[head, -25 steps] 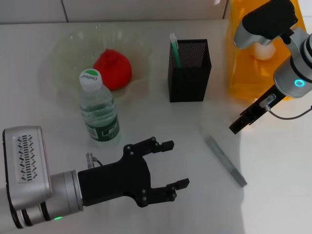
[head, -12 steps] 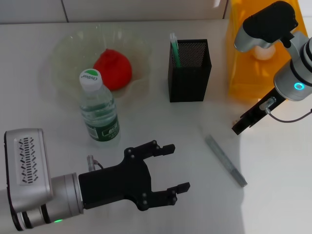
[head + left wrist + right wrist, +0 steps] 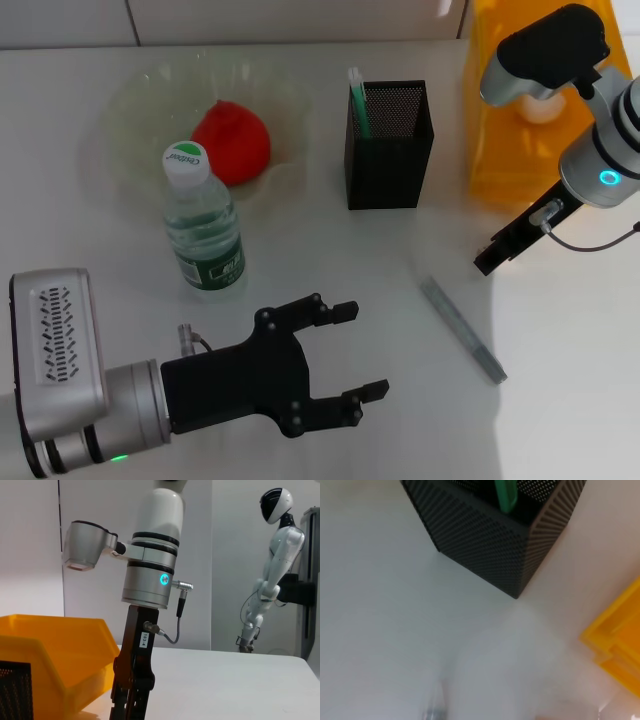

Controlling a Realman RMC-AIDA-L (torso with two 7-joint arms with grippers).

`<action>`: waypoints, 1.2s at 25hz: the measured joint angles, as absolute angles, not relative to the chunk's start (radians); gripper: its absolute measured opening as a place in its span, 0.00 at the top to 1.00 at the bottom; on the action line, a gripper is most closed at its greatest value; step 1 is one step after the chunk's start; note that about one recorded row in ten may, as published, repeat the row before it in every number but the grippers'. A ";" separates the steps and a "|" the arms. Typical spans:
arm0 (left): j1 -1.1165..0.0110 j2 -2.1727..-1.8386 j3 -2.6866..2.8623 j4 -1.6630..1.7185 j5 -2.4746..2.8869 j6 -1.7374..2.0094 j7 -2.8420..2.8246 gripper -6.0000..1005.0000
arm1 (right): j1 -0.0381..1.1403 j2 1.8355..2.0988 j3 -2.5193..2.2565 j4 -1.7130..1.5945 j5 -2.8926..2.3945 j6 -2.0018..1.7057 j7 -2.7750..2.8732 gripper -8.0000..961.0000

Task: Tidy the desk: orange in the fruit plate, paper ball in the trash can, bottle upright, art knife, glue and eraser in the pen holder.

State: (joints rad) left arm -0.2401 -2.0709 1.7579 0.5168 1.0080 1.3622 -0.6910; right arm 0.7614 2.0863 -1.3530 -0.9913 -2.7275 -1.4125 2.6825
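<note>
Left gripper (image 3: 348, 350) hovers wide open and empty at 6 o'clock. Right gripper (image 3: 492, 258) hangs at 3 o'clock, state indeterminable, above the art knife (image 3: 463, 329) lying on the bench (image 3: 330, 250).

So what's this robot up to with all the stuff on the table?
It is tidying a desk. The orange already sits in the fruit plate, the bottle stands upright, and a green item stands in the pen holder. The art knife lies loose on the table. The right gripper hangs above the table beside the knife, holding nothing. The left gripper waits open near the bottle.
</note>
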 joint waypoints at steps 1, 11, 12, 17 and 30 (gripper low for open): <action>-0.242 -2.072 1.758 0.510 1.008 1.362 -0.688 0.20 | 0.762 2.086 -1.354 -0.990 -2.727 -1.410 2.683 0.38; -0.245 -2.072 1.758 0.505 1.008 1.362 -0.687 0.20 | 0.767 2.086 -1.362 -0.976 -2.728 -1.401 2.690 0.39; -0.245 -2.072 1.758 0.505 1.008 1.362 -0.687 0.20 | 0.769 2.086 -1.362 -0.972 -2.728 -1.399 2.691 0.43; -0.247 -2.071 1.758 0.505 1.008 1.362 -0.689 0.20 | 0.768 2.086 -1.361 -0.979 -2.724 -1.399 2.691 0.57; -0.247 -2.071 1.754 0.508 1.008 1.364 -0.692 0.20 | 0.718 2.083 -1.329 -1.415 -2.649 -1.584 2.702 0.58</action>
